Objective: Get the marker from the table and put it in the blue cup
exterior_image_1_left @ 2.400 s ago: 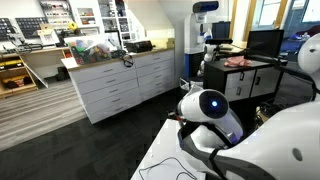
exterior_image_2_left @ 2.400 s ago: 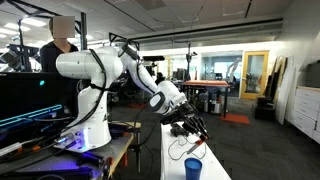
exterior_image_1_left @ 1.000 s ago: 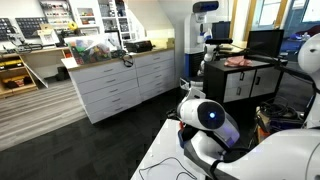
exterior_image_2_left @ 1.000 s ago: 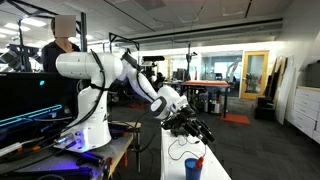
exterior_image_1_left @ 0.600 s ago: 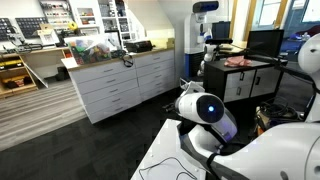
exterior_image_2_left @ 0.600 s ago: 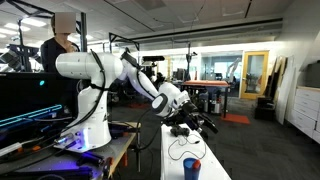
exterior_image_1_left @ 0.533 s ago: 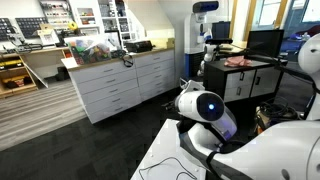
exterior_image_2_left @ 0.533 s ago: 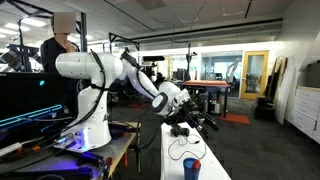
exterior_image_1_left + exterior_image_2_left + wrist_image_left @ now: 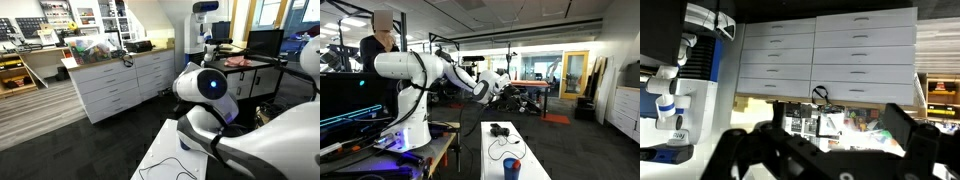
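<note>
The blue cup (image 9: 512, 170) stands at the near end of the narrow white table (image 9: 530, 155). A short red end of the marker (image 9: 517, 162) pokes up at the cup's rim. My gripper (image 9: 512, 86) hangs high above the table, well away from the cup. In the wrist view my gripper (image 9: 820, 140) is open, its dark fingers (image 9: 902, 120) spread wide with nothing between them, and it faces the drawer cabinet. In an exterior view the arm (image 9: 212, 88) fills the right side and hides the top of the cup and the marker.
A black cable (image 9: 500, 150) loops across the table, and a small black object (image 9: 498, 129) lies at its far end. The grey-white drawer cabinet (image 9: 125, 82) carries clutter on top. A person (image 9: 380, 45) stands behind the robot's base.
The gripper opened just above the cup, then the arm rose up and away from the table. The marker's red end now stays in the cup.
</note>
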`<state>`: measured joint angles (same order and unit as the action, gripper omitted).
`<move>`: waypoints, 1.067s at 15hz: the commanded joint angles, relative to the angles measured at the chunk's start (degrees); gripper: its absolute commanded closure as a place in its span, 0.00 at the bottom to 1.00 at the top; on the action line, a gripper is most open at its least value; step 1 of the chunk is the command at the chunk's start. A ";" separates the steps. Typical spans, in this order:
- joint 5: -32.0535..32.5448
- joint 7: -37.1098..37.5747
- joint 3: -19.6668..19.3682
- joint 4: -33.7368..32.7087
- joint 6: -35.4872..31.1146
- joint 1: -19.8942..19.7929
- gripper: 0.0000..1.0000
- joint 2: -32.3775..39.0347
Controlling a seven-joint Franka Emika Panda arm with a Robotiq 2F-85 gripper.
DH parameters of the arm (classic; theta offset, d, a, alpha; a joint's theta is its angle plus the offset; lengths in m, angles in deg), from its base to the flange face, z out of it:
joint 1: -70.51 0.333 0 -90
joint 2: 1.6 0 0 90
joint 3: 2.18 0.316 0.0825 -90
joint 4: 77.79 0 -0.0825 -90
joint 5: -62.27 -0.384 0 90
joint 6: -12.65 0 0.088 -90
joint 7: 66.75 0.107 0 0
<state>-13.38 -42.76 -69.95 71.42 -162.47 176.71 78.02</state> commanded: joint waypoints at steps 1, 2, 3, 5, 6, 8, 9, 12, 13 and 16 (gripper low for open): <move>5.05 -1.81 -7.30 2.12 6.64 3.92 0.00 -1.78; 5.93 -3.70 -9.15 1.68 8.16 4.10 0.00 -3.25; 6.57 -5.92 -10.84 1.25 9.88 4.35 0.00 -4.86; 10.82 -8.57 -13.41 0.87 9.91 3.82 0.00 -11.08; 12.22 -9.63 -14.81 0.63 10.29 3.81 0.00 -12.98; 14.96 -11.33 -16.76 0.39 11.13 3.78 0.00 -16.84; 16.56 -12.15 -17.95 0.46 11.80 3.79 0.00 -18.86; 21.88 -14.29 -21.94 0.81 14.78 4.20 0.00 -24.38; 23.98 -14.47 -23.58 0.86 16.55 4.45 0.00 -25.69; 29.95 -15.28 -28.69 0.46 22.48 5.09 0.00 -29.51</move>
<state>10.84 -55.76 -92.96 71.36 -144.62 180.00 56.01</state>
